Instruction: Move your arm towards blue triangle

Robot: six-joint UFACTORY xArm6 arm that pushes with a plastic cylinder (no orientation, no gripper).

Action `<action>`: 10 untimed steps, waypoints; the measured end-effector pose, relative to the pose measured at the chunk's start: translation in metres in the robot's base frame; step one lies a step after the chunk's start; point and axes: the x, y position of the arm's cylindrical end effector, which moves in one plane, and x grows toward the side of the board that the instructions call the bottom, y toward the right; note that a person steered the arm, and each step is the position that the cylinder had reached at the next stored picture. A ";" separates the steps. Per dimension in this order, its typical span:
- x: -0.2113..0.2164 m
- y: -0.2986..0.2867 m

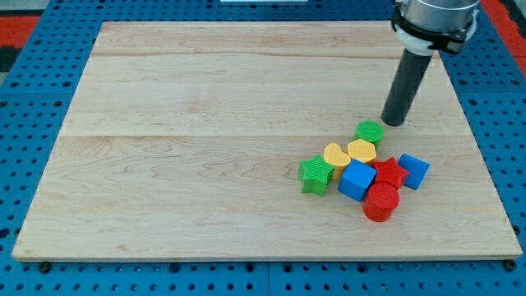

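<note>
My tip rests on the wooden board at the view's right, just up and right of a green block. The blue triangle lies below the tip, at the right end of a tight cluster, with a clear gap between them. The cluster also holds a yellow hexagon, a yellow heart, a green star, a blue cube, a red star and a red cylinder.
The board lies on a blue perforated table. The board's right edge runs close to the blue triangle. The arm's silver wrist hangs over the top right corner.
</note>
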 end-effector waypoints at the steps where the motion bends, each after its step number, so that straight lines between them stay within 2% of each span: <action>1: 0.024 0.037; 2: 0.037 0.057; 10: 0.045 0.072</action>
